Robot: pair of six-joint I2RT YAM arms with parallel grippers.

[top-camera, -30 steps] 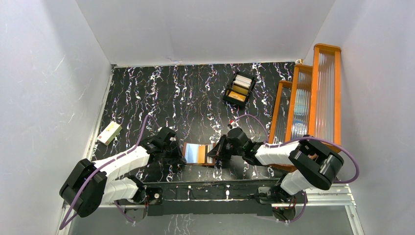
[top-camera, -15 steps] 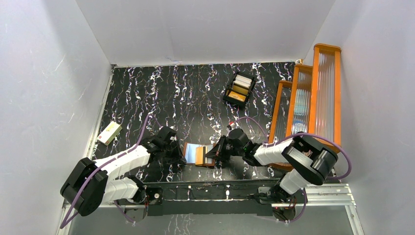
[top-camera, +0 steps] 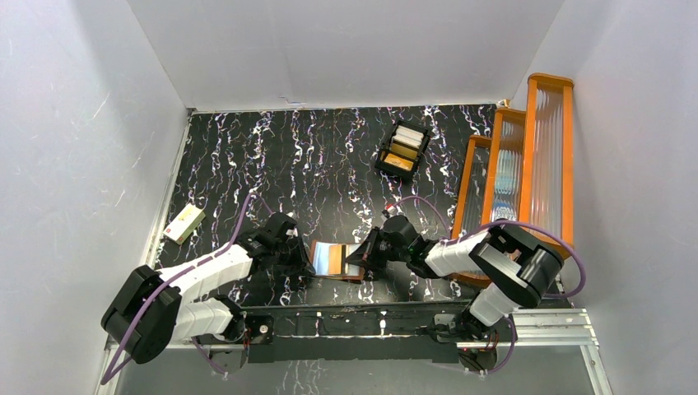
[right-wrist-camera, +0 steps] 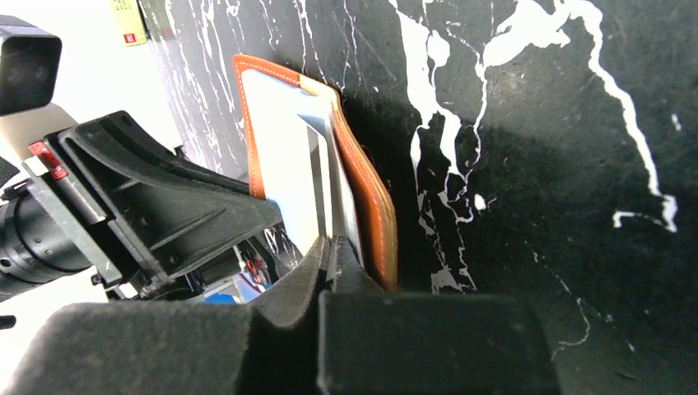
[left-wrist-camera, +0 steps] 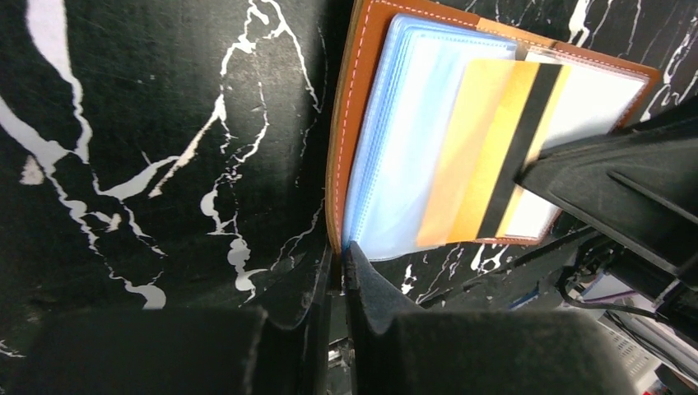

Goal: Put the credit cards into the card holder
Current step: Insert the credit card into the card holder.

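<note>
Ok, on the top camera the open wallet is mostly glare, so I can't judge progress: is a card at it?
Observer: Yes, a yellow-orange card with a black stripe is partly inside a clear pocket of the card holder.
Operator: What holds it?
Observer: The right gripper, jaws shut on its end.
Operator: And the left?
Observer: The left gripper pinches the holder's brown cover edge, jaws nearly closed.

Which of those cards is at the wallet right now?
The yellow card with a black stripe, partly inside a clear pocket of the open wallet; the other cards sit in the black tray.
</note>
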